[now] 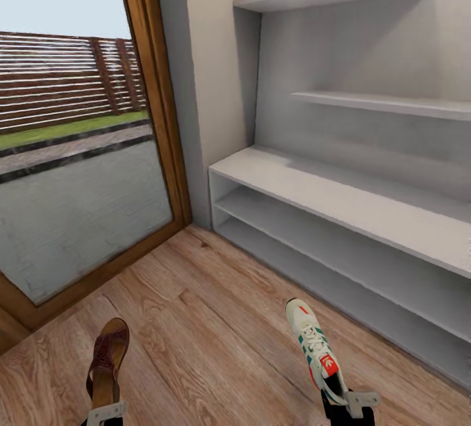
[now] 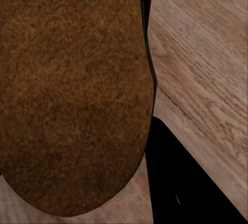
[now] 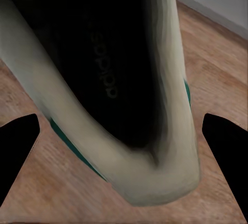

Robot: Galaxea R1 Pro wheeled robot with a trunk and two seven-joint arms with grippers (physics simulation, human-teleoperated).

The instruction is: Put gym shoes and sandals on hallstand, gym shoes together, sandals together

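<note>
— Brown leather, is that what your left gripper (image 1: 104, 413) has?

— Yes. My left fingers are clamped on the heel of a sandal (image 1: 108, 357), which hangs above the corridor floor (image 1: 203, 341) with its toe pointing away from me. In my left wrist view its suede-like footbed (image 2: 72, 95) sits very close to the camera, with one dark finger (image 2: 181, 182) beside it.

— And the right?

— My right gripper (image 1: 350, 409) pinches the heel of a gym shoe (image 1: 317, 354), white with green stripes and a red tongue patch. It too is lifted off the planks, toe forward. From my right wrist I look straight into its dark opening (image 3: 98, 64), my two fingertips (image 3: 18, 146) standing at either side of the heel.

— Where is the rack?

— The hallstand (image 1: 340, 197) stands ahead and to my right against the wall, next to a glass door (image 1: 72, 151) framed in wood.
</note>
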